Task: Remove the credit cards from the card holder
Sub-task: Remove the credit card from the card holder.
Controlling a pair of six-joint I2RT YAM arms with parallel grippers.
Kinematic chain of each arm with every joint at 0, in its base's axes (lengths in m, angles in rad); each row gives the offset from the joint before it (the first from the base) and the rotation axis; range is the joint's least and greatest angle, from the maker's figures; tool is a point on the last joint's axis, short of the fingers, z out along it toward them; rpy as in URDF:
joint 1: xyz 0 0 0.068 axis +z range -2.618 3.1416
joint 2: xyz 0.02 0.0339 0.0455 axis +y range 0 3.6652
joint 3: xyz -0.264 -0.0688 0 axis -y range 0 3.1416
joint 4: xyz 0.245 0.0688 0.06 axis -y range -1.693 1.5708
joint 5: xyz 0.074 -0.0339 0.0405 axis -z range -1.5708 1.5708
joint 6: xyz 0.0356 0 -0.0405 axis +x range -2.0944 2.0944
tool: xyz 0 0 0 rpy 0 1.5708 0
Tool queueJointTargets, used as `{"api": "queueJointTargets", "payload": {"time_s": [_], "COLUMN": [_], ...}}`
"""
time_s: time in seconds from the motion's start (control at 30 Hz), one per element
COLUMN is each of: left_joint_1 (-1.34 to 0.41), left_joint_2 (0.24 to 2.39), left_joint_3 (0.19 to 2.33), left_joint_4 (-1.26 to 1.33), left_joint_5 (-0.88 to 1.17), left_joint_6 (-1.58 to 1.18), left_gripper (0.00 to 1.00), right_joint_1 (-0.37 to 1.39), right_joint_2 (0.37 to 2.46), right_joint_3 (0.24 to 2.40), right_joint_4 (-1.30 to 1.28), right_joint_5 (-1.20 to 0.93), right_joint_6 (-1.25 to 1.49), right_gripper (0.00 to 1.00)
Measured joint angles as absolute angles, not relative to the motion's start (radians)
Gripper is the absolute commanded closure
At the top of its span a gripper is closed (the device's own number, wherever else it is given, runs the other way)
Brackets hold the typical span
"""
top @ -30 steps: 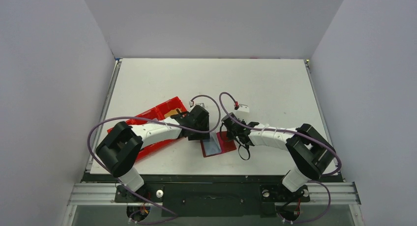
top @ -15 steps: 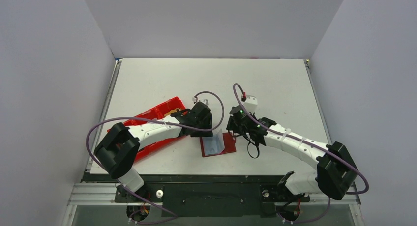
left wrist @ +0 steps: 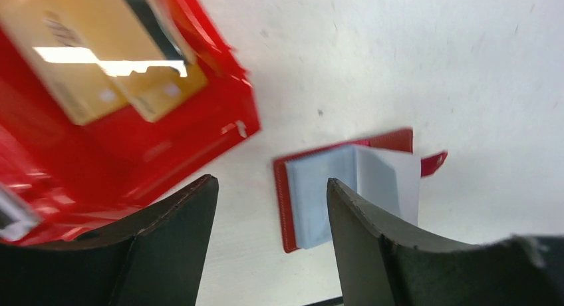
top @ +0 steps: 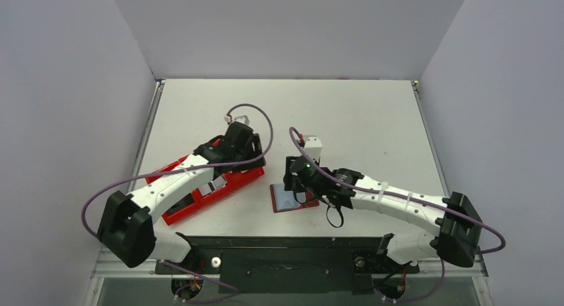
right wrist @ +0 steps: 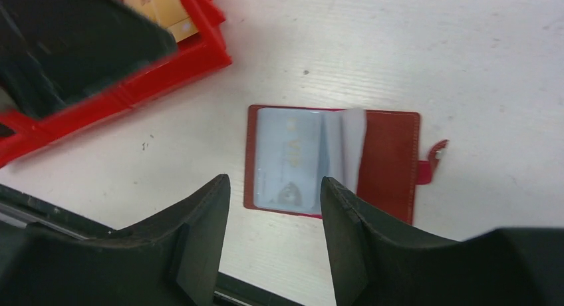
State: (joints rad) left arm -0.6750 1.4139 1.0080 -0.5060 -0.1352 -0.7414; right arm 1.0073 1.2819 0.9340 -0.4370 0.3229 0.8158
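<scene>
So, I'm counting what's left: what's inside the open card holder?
Only pale plastic sleeves show inside the card holder. A half-turned sleeve hides whatever lies under it.

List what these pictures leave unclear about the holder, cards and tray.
- Top view: the right arm covers part of the holder.
- Left wrist: cards in the tray are blurred, cut by the top edge.
- Right wrist: a raised sleeve hides how many cards are inside.
</scene>
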Motion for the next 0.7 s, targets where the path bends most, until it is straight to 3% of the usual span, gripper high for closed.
{"api": "queueJointTargets", "payload": {"time_s": [0.27, 0.7], "left_joint_1": [-0.471, -0.455], "left_joint_2": [1.247, 1.231], "left_joint_3": [0.989, 0.936], "left_joint_4": [-0.566, -0.583], "left_joint_5": [-0.144, -0.075], "left_joint_6": [-0.693, -0.671], "left_gripper": [0.40, 0.40], "right_joint_1": [1.074, 1.074], "right_joint_2": [1.566, 1.711], "right_joint_3": [1.045, 1.063], "right_joint_4": [-0.412, -0.443], "right_joint_5": [0.292, 0.313], "right_joint_6": [0.781, 0.770], "right_gripper": [0.43, 0.38]}}
